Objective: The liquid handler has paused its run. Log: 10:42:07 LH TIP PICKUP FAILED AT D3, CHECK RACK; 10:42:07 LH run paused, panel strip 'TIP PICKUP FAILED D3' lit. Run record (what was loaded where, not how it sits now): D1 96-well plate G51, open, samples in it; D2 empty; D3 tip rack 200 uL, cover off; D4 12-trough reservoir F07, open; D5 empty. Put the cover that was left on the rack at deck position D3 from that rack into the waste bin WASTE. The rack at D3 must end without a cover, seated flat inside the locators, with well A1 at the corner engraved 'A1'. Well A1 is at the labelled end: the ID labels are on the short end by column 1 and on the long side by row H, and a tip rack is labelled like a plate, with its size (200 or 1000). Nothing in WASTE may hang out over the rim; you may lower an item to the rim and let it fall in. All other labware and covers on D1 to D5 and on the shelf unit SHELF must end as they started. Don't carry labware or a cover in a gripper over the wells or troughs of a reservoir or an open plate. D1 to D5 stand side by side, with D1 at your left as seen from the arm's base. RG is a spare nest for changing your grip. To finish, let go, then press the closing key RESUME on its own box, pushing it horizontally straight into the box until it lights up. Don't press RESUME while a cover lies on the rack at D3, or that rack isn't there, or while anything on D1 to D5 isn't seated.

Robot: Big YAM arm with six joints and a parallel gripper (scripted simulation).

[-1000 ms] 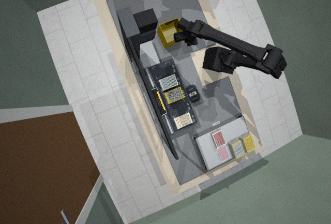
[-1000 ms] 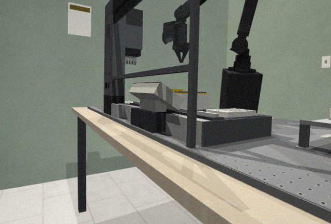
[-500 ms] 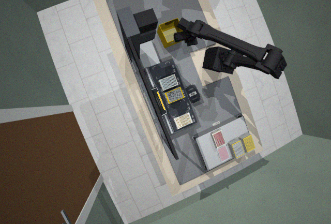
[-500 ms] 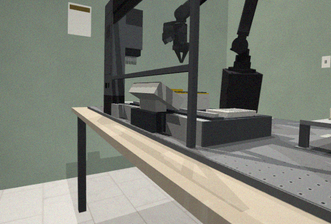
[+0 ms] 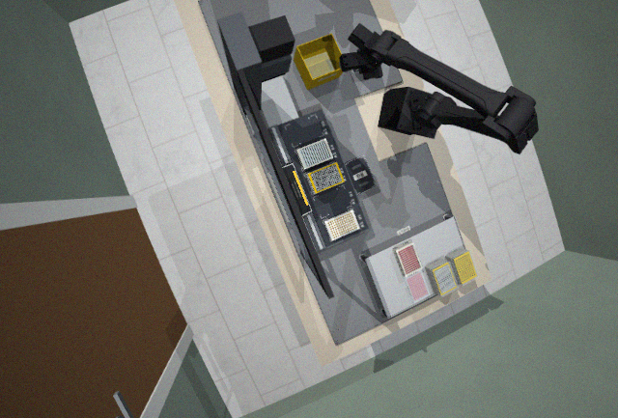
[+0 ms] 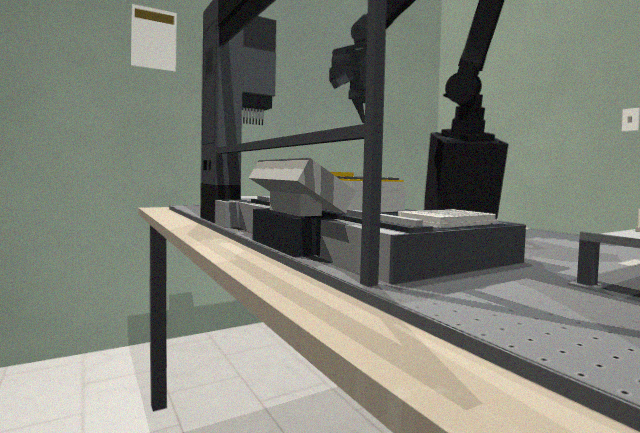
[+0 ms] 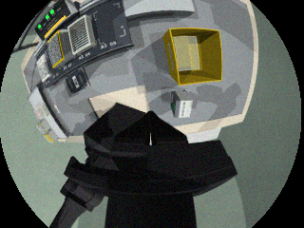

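The yellow waste bin (image 5: 314, 54) stands at the far end of the table, and a pale clear cover (image 7: 190, 53) lies inside it below the rim. My gripper (image 5: 345, 61) is shut and empty, high in the air just beside the bin's near wall. It also shows in the side view (image 6: 357, 103), partly behind a gantry post, and in the wrist view (image 7: 150, 139). The yellow-framed tip rack (image 5: 325, 177) sits on the deck's middle position with its tips showing and no cover on it. A small key box (image 7: 182, 106) stands on the table below the bin.
A white reservoir (image 5: 314, 153) and a cream plate (image 5: 342, 224) flank the rack on the deck. The spare nest (image 5: 358, 171) is beside them. The shelf (image 5: 423, 265) holds red plates and yellow racks. The gantry head (image 6: 254, 71) hangs over the deck. The yellow panel strip (image 5: 299, 187) is lit.
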